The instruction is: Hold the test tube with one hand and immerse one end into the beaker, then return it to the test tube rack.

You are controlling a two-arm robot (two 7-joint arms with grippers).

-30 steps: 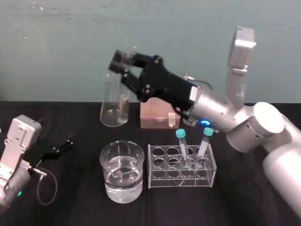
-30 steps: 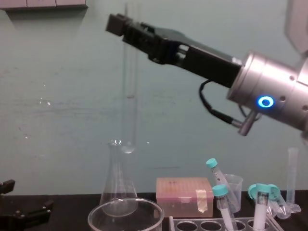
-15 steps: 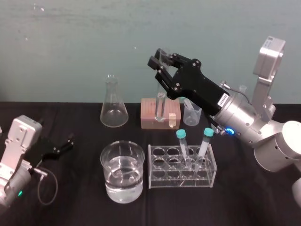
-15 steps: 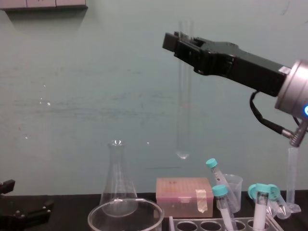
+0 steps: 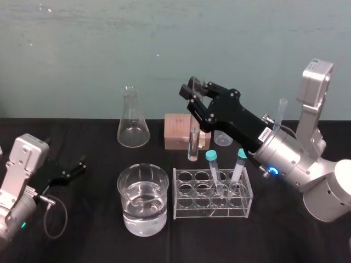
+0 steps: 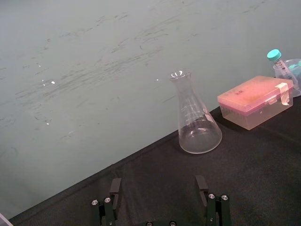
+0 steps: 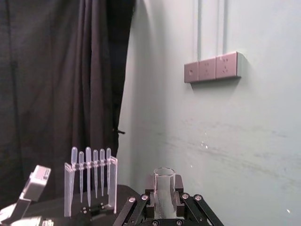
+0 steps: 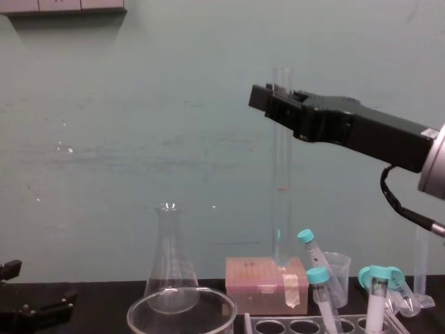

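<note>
Right gripper: raised above and just behind the left end of the test tube rack, its fingers pinched on the test tube close under the tube's open mouth.
Left gripper: parked on the table well to the left of the rack, fingers spread, holding nothing.
Beaker: just left of the rack, part full of clear liquid.
Rack contents: two teal-capped tubes lean in the right-hand holes; the left-hand holes look free.
Test tube position: hanging upright from the right gripper, rounded bottom well above the rack's top and near its back left corner.
Behind the rack: a pink box just beyond, a conical flask further left.
Handling: probably light, stiff and brittle thin glass, smooth enough to slide in the pads. A hold near the mouth suits it, leaving the long lower part free to enter a hole, though the bottom may swing and knock the rack.
Hard to make out: whether the tube's bottom lines up with a hole, or carries any liquid. The fingers hide the glass they grip, and the chest view cuts off most of the rack.
</note>
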